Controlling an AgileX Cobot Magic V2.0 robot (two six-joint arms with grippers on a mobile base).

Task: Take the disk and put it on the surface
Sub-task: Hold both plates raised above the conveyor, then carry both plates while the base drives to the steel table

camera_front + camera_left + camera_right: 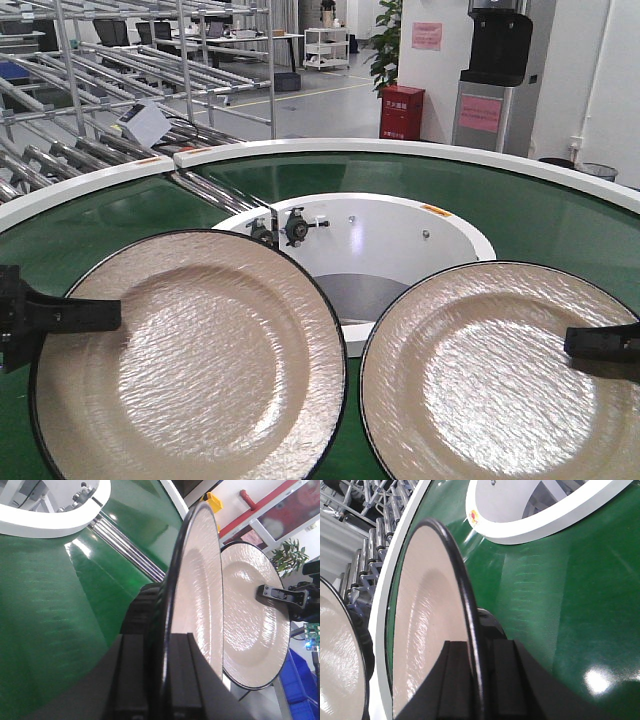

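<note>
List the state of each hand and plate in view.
Left hand, shut on the rim of the left plate.
Right hand, shut on the rim of the right plate.
Left plate, held over the green belt.
Right plate, held over the green belt.

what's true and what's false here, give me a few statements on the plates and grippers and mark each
1. Each gripper clamps a plate by its rim. True: the left gripper holds the left plate, and the right gripper holds the right plate.
2. The plates are stacked. False: they are side by side with a gap between them.
3. The green belt lies below both plates. True.
4. The plates are blue. False: they are beige with a dark rim.
</note>
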